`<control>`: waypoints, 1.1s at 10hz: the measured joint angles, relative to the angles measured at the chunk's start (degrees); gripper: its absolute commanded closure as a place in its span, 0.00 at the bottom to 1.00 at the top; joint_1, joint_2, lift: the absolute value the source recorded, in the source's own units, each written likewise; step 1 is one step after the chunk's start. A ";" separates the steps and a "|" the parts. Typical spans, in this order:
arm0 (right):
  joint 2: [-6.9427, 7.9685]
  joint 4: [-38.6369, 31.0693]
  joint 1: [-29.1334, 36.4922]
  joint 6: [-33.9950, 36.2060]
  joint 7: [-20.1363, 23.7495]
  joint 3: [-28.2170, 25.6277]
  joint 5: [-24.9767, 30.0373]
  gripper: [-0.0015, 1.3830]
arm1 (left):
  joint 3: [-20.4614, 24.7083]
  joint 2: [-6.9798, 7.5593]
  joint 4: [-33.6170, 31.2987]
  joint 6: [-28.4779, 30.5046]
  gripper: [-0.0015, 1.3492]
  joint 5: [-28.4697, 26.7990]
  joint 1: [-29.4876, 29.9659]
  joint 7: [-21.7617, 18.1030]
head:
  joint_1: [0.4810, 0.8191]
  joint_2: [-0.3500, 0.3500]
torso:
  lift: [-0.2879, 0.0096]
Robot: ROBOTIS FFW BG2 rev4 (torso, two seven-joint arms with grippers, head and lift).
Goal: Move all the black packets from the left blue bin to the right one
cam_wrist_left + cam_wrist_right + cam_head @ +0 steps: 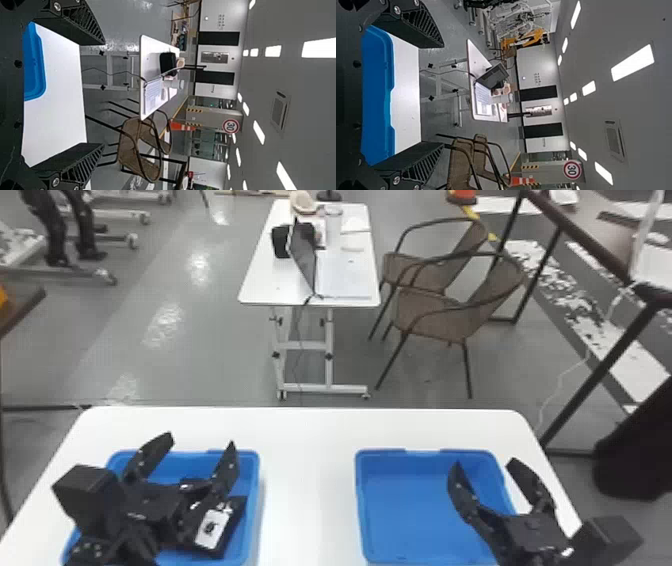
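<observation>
My left gripper [197, 447] is open above the left blue bin [254, 485], its fingers spread apart with nothing between them. Below and beside it in that bin lies a black packet [212, 527] with a white label; the arm hides part of the bin's contents. Over the right side of the right blue bin [420, 510] stands my open right gripper [485, 464], also holding nothing. The left wrist view has the left gripper [104, 94] wide apart near the left bin's rim [39, 63]. In the right wrist view the right gripper [443, 95] is spread beyond the right bin [377, 95].
Both bins rest on a white table [307, 470], with a bare strip of tabletop between them. Farther off are a second white table [270, 285] carrying a laptop, two brown chairs [435, 315] and a dark-framed rail at the right.
</observation>
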 measured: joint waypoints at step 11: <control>0.00 -0.01 0.15 0.32 0.03 0.08 -0.55 0.11 | 0.20 -0.49 1.85 1.66 0.08 3.96 0.31 0.91 | 0.63 0.42 | 0.97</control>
